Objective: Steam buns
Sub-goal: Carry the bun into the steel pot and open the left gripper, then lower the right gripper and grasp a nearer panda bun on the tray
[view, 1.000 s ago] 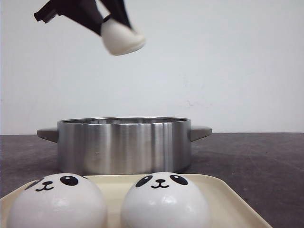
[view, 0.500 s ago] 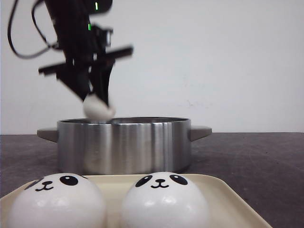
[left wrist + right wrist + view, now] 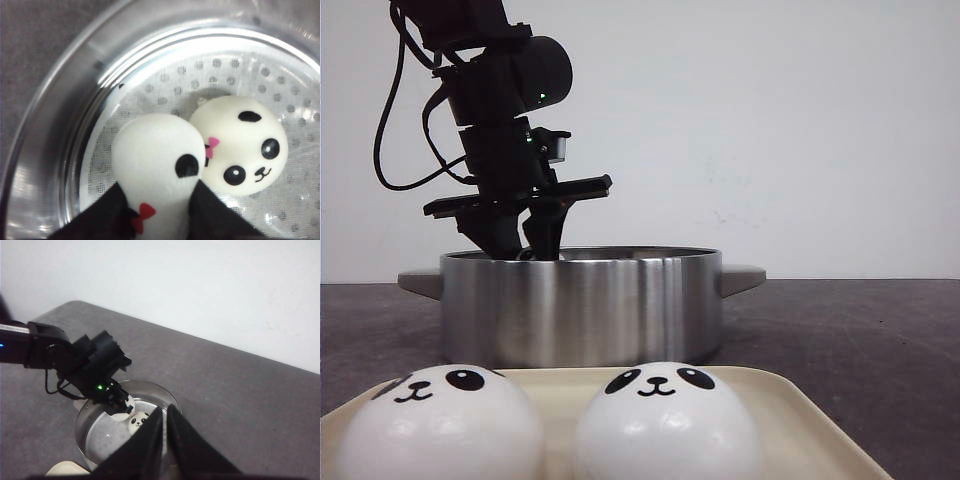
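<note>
My left gripper (image 3: 530, 248) reaches down into the steel pot (image 3: 580, 305), its fingertips hidden behind the rim. In the left wrist view it (image 3: 159, 184) is shut on a white panda bun (image 3: 152, 150) with a red bow, held just over the perforated steamer plate (image 3: 165, 85). It touches a second bun (image 3: 240, 145) with a pink bow that lies on the plate. Two more buns (image 3: 440, 425) (image 3: 665, 425) sit on the cream tray (image 3: 790, 410) in front. My right gripper (image 3: 165, 412) is shut and empty, high above the pot (image 3: 90, 425).
The pot has a handle on each side (image 3: 745, 278). The left arm (image 3: 75, 360) and its cable hang over the pot's left half. The dark grey table (image 3: 860, 340) extends to the right of the pot. A white wall stands behind.
My left gripper has come down with the bun from high above the pot to inside it. The tray buns have not moved.
</note>
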You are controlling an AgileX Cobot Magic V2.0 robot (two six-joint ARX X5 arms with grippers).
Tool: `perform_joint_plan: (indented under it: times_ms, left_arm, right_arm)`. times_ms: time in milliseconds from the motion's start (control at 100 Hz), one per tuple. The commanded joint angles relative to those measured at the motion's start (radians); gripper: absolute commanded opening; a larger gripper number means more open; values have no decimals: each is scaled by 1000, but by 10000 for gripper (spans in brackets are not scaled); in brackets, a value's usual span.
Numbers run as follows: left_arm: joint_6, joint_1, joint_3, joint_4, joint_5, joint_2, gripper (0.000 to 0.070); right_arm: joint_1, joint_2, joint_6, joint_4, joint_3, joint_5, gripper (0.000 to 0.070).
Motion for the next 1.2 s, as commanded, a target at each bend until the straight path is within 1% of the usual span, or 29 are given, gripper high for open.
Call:
perform_joint_plan:
  times_ms: [0,30,60,90,120,150,280,370,450,530,650,750,920,1050,1120,1190]
  left_arm:
    - [7,-5,26,-10,-6,14,396]
    - [7,-6,26,-18,-6,14,473]
    - [7,-6,26,-24,-6,14,530]
    - [8,-6,26,-30,-5,14,569]
    - [8,-6,26,-35,-5,14,593]
    - [8,-6,26,-39,-5,14,606]
    - [7,-6,26,-50,-1,13,615]
    - [7,-6,32,-79,5,8,685]
    - [6,-6,49,-104,12,-3,684]
    - [-6,-13,54,-110,15,-43,683]
    - [-20,-39,54,-72,14,-143,682]
    - [-21,-72,54,-42,13,-249,679]
    - [-52,-141,54,-59,9,-450,678]
    - [-56,-212,54,-72,-28,-590,678]
    - [-56,-248,54,-87,-52,-656,678]
    - [-53,-275,54,-119,-72,-716,678]
  right_arm:
    - [11,8,31,-2,14,5,5]
    - [11,8,34,-5,14,4,5]
    - [11,8,35,-9,14,5,5]
    - [11,8,36,-10,14,5,5]
    - [11,8,36,-11,14,5,4]
    - [11,8,36,-12,14,5,5]
    - [11,8,40,-19,14,5,5]
    - [11,8,63,-37,14,4,5]
    - [11,15,98,-74,14,3,5]
    - [11,31,138,-138,14,4,5]
    - [11,69,200,-226,11,3,5]
    - [11,105,244,-269,-2,-11,5]
    - [11,170,286,-276,-52,-152,5]
    - [12,215,295,-269,-118,-209,5]
    - [13,231,295,-228,-171,-246,4]
    - [14,232,301,-153,-242,-302,5]
